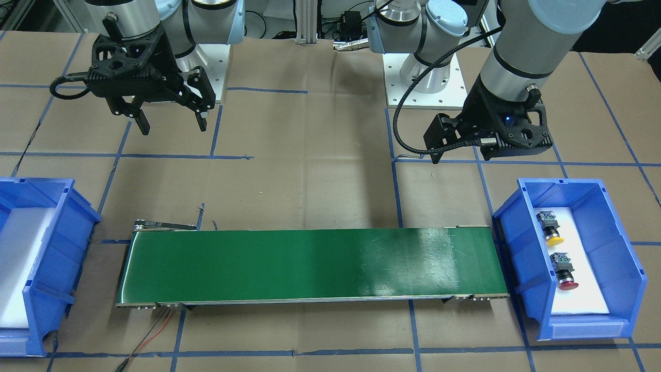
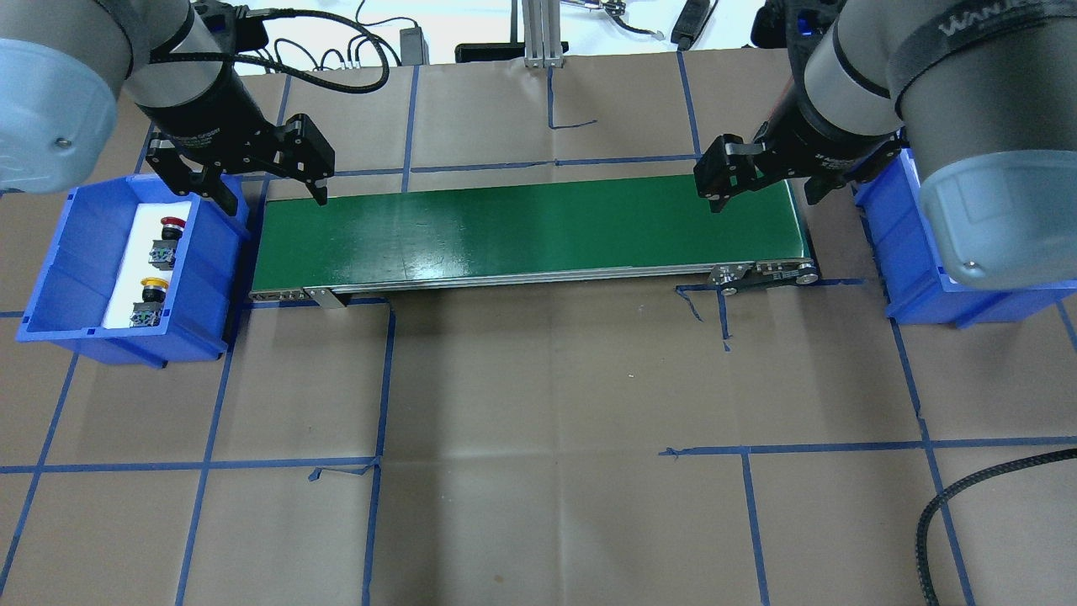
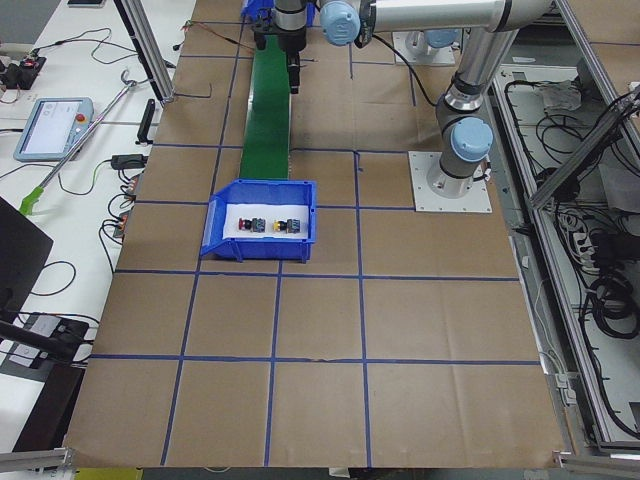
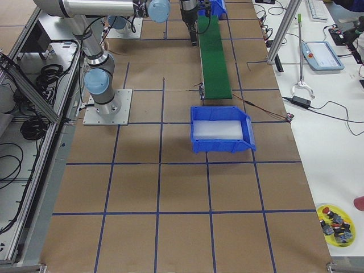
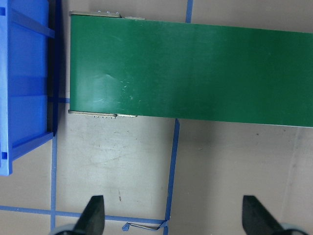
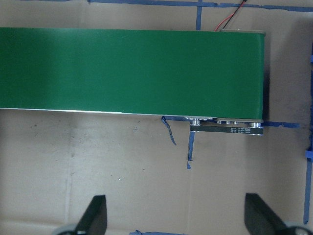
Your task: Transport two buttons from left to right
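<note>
My left pincer point(image 2: 274, 195) hangs spread wide near the nine o'clock end of the green belt point(image 2: 522, 223), and my right pincer point(image 2: 764, 195) hangs equally spread near its three o'clock end. The red button point(image 2: 171, 225) and the yellow button point(image 2: 151, 286) lie in the blue bin point(image 2: 50, 252) at the belt's nine o'clock, red at twelve o'clock of yellow.

The surface point(image 2: 538, 379) is covered in matt brown paper, creased and lightly scuffed, with strips of blue tape point(image 2: 384, 379) stuck across it. The green belt point(image 1: 310, 266) is smooth and glossy, throwing back a pale sheen and showing fine scratches; its side rail point(image 2: 761, 271) is bare silvery metal. The blue bins point(image 1: 521, 243) are hard moulded plastic with a slight shine, lined with a matt white pad point(image 1: 583, 299). The yellow cap point(image 1: 554, 241) and red cap point(image 1: 568, 285) look like smooth plastic. The left gripper point(image 2: 273, 200) and right gripper point(image 1: 173, 128) are matt black, fingers point(image 1: 143, 124) included. The arm tube point(image 1: 526, 46) is satin metal, the joint cap point(image 1: 446, 18) pale blue plastic, the cable point(image 1: 400, 129) black braid.
</note>
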`<move>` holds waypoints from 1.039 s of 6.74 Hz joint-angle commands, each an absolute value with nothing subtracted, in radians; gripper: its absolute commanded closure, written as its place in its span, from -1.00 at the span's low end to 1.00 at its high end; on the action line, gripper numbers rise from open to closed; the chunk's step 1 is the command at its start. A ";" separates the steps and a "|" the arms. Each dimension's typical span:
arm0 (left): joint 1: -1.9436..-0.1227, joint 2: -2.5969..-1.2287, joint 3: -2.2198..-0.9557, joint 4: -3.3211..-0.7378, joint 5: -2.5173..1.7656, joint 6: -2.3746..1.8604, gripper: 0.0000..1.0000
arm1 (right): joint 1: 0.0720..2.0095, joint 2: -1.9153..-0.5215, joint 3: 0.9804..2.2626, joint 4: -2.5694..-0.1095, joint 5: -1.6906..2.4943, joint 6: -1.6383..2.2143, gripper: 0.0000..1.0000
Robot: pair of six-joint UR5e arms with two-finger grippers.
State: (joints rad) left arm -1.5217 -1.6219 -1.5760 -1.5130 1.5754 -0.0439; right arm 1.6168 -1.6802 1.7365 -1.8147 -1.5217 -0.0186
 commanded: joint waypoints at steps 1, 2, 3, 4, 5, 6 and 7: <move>-1.522 -1.621 -1.580 -1.514 1.575 -0.043 -1.00 | 1.617 -1.680 1.738 -1.816 -1.520 -0.017 -1.00; -1.522 -1.618 -1.580 -1.514 1.575 -0.043 -1.00 | 1.617 -1.680 1.738 -1.816 -1.520 -0.017 -1.00; -1.522 -1.620 -1.577 -1.514 1.575 -0.043 -1.00 | 1.617 -1.680 1.738 -1.816 -1.520 -0.018 -1.00; -1.522 -1.618 -1.577 -1.514 1.575 -0.041 -1.00 | 1.617 -1.680 1.736 -1.816 -1.520 -0.020 -1.00; -1.522 -1.615 -1.581 -1.513 1.575 -0.040 -1.00 | 1.617 -1.678 1.736 -1.816 -1.519 -0.018 -1.00; -1.522 -1.615 -1.586 -1.509 1.575 -0.034 -1.00 | 1.617 -1.678 1.736 -1.816 -1.520 -0.018 -1.00; -1.520 -1.621 -1.569 -1.509 1.574 -0.034 -1.00 | 1.617 -1.678 1.736 -1.816 -1.520 -0.017 -1.00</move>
State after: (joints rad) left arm -1.5215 -1.6175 -1.5796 -1.5105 1.5750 -0.0357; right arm 1.6168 -1.6784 1.7366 -1.8162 -1.5198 -0.0181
